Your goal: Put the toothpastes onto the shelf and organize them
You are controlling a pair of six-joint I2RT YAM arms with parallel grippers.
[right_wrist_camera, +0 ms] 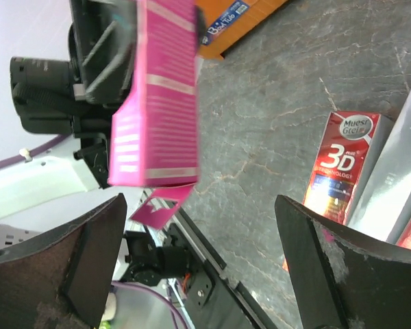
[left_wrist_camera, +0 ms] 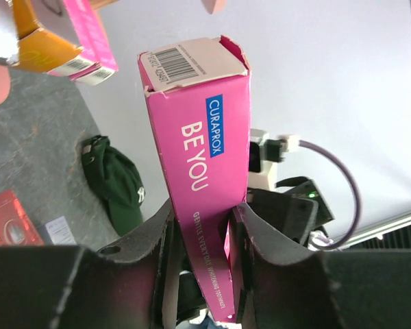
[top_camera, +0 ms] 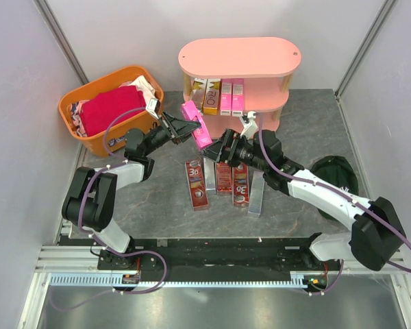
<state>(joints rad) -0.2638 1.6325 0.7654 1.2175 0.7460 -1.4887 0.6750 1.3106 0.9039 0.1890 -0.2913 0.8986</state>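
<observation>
My left gripper [top_camera: 187,127] is shut on a bright pink toothpaste carton [top_camera: 197,124] and holds it in the air in front of the pink shelf [top_camera: 240,58]. In the left wrist view the carton [left_wrist_camera: 198,151] stands up between my closed fingers [left_wrist_camera: 151,260]. My right gripper [top_camera: 218,148] is open and empty, just below the carton's loose end. In the right wrist view the carton [right_wrist_camera: 157,103] hangs above its spread jaws [right_wrist_camera: 198,233]. On the shelf's middle tier stand a yellow-gold carton [top_camera: 211,96] and two pink cartons [top_camera: 231,96].
Three dark red cartons [top_camera: 196,184] and silver-grey cartons [top_camera: 257,194] lie on the table under the arms; a red one also shows in the right wrist view [right_wrist_camera: 342,164]. An orange basket [top_camera: 96,145] with a red cloth stands at the back left. A dark green cap [top_camera: 335,175] lies at the right.
</observation>
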